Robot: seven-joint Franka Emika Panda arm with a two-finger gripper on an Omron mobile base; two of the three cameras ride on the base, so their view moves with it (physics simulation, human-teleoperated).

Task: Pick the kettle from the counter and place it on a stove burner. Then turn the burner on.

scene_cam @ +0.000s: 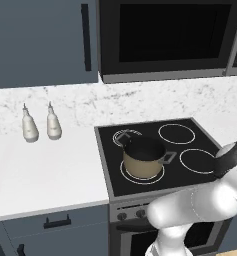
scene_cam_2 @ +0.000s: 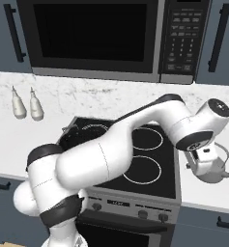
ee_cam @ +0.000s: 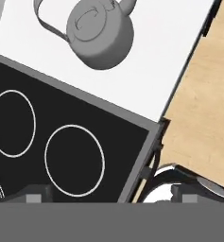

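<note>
Even, bright, flat rendered light throughout, with soft faint shadows, no glare, and slightly soft, low-resolution edges.

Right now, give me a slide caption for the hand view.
Hand camera looks down on the kettle sitting on the white counter beside the cooktop's empty front-right burner.

Kettle [ee_cam: 100, 34] showing matt grey metal, smooth; counter [ee_cam: 156, 61] looking plain smooth white; cooktop [ee_cam: 85, 127] reading as black glass; floor [ee_cam: 203, 118] appearing pale wood; pot [scene_cam: 143, 160] showing tan, satin finish.
</note>
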